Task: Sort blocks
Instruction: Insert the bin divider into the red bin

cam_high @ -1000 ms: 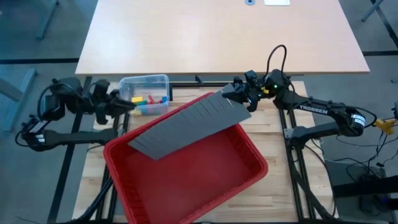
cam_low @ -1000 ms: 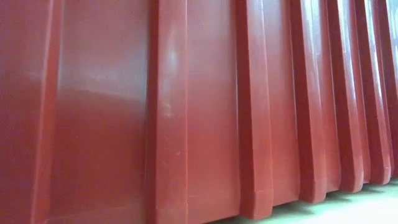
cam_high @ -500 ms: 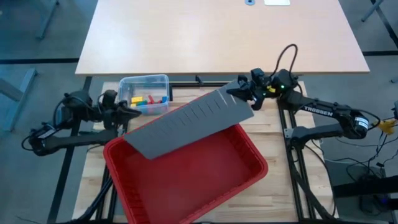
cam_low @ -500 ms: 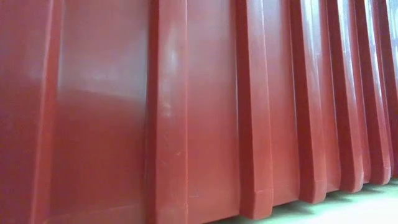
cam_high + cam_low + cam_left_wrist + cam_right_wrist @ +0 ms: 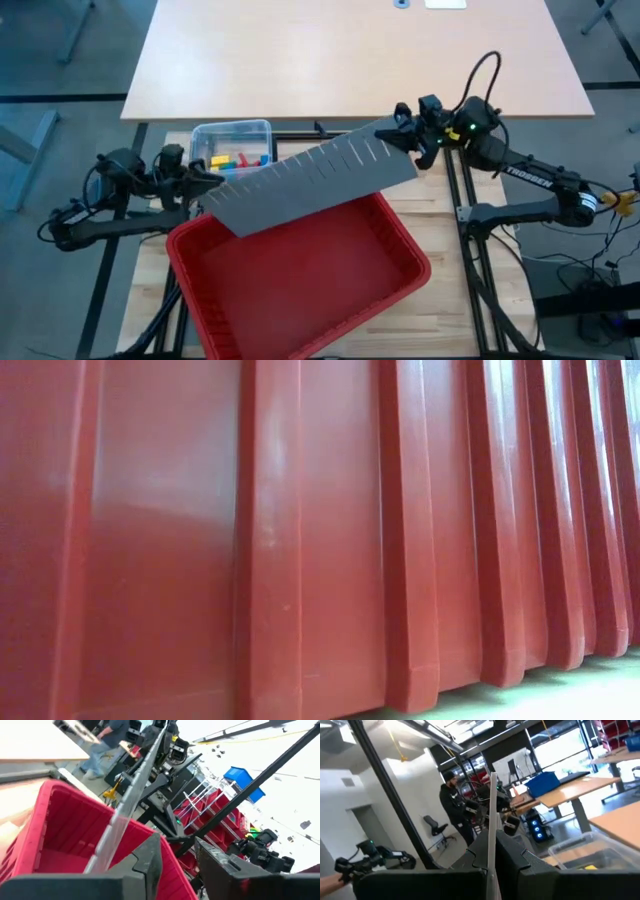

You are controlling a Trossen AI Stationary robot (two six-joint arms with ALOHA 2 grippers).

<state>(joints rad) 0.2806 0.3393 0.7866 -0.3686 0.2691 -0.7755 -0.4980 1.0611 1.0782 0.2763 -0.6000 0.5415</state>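
The right arm holds one long grey slotted divider panel (image 5: 310, 183) up over the red bin (image 5: 300, 275), the panel slanting from near left to far right. The right end effector (image 5: 410, 143) is clamped fully shut on the panel's far-right end; in the right wrist view the panel edge (image 5: 491, 820) runs straight up between its dark fingers (image 5: 470, 857). The left end effector (image 5: 200, 180) sits at the panel's near-left end, its fingers (image 5: 150, 860) only slightly apart, with the panel passing outside the empty gap, so it does not grip the panel.

The blocks (image 5: 238, 161), yellow, red, green and blue, lie in the small clear tub (image 5: 232, 131) on the worktop's (image 5: 435, 320) far-left part. They are just beyond and slightly right of the left end effector, not touched by it, and well to the left of the right end effector. The panel's near-left part passes just in front of the tub. A yellow block (image 5: 590, 867) shows inside the tub wall (image 5: 580, 845) in the right wrist view.

The low view shows only the ribbed red bin wall (image 5: 300, 540). A person (image 5: 454, 805) stands in the room behind, seen in the right wrist view.
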